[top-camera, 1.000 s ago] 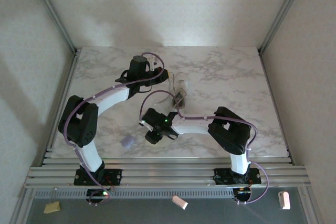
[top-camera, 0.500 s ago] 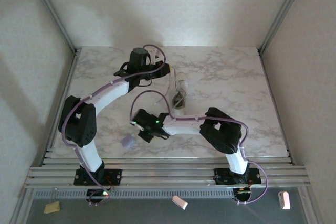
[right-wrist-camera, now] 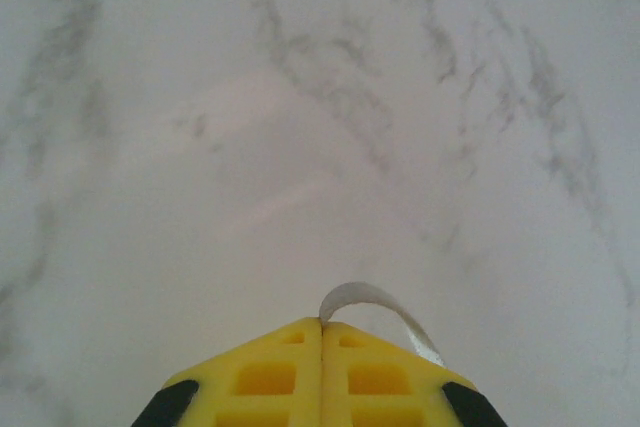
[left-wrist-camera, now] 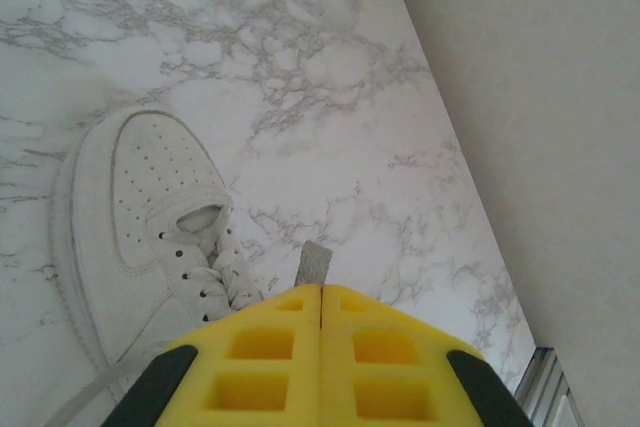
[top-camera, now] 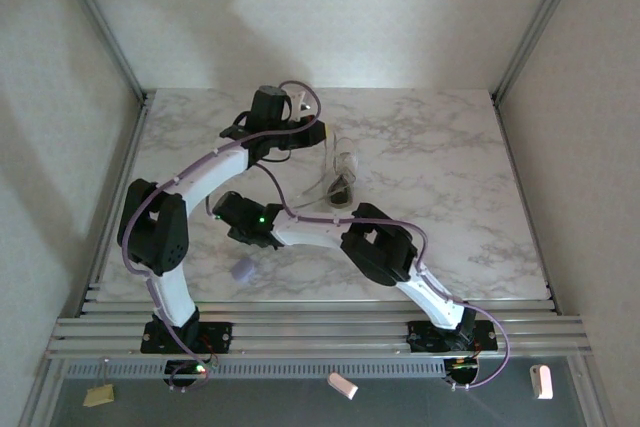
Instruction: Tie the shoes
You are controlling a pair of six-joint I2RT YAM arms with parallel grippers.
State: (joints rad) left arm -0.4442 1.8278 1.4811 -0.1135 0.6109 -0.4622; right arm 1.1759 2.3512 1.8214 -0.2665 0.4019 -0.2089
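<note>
The right gripper (right-wrist-camera: 321, 325) has swung further out from the small white low-top sneaker (left-wrist-camera: 140, 217) toward the left arm's side, its yellow jaws now pinched together on a thin white lace strand (right-wrist-camera: 375, 305), while the left gripper (left-wrist-camera: 321, 292) stays just beside the sneaker, clamped on a flat white lace tip (left-wrist-camera: 314, 265).

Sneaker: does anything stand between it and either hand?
Nothing visible does. The left hand is shut on a lace end beside the sneaker; the right hand is shut on a lace strand.
</note>
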